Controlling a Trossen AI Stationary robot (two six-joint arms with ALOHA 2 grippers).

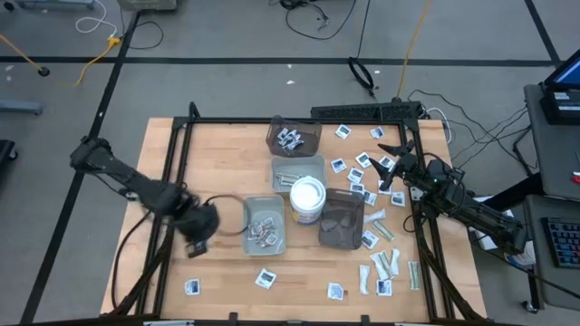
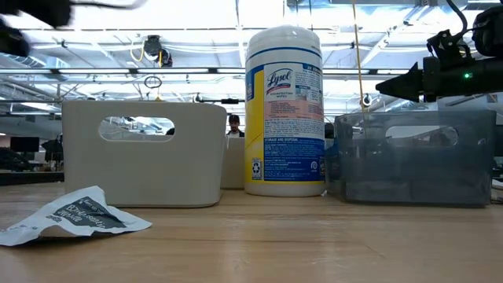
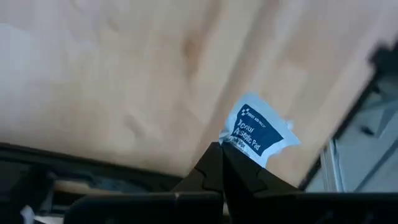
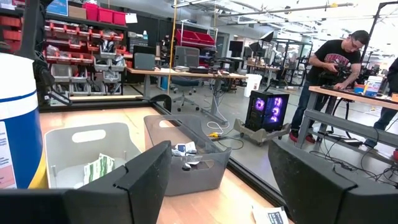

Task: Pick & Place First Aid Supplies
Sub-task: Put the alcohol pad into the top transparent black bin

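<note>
The first aid supplies are small flat packets. Many lie scattered on the right half of the table (image 1: pixel 372 237), and some lie near the front edge (image 1: pixel 265 278). One crumpled packet (image 2: pixel 71 216) lies flat in the low view. My left gripper (image 1: pixel 201 225) is left of the near grey tray (image 1: pixel 264 226) and is shut on a white-and-blue packet (image 3: pixel 256 129). My right gripper (image 1: pixel 391 167) hovers open over the far right packets, touching nothing; its fingers (image 4: pixel 149 171) stand wide apart in the right wrist view. My left gripper (image 3: pixel 222 149) pinches the white-and-blue packet by one corner (image 3: pixel 231 144) between its two fingertips. The rest of the packet sticks out beyond the fingers over the bare wood. It appears lifted clear of the table.
A white Lysol tub (image 1: pixel 307 199) stands mid-table between two grey trays (image 1: pixel 297 170) and two dark translucent trays (image 1: pixel 342 220), (image 1: pixel 293 136). The trays hold packets. A black frame rail (image 1: pixel 421 244) runs along the right side. A person (image 4: pixel 329 68) works far behind the table.
</note>
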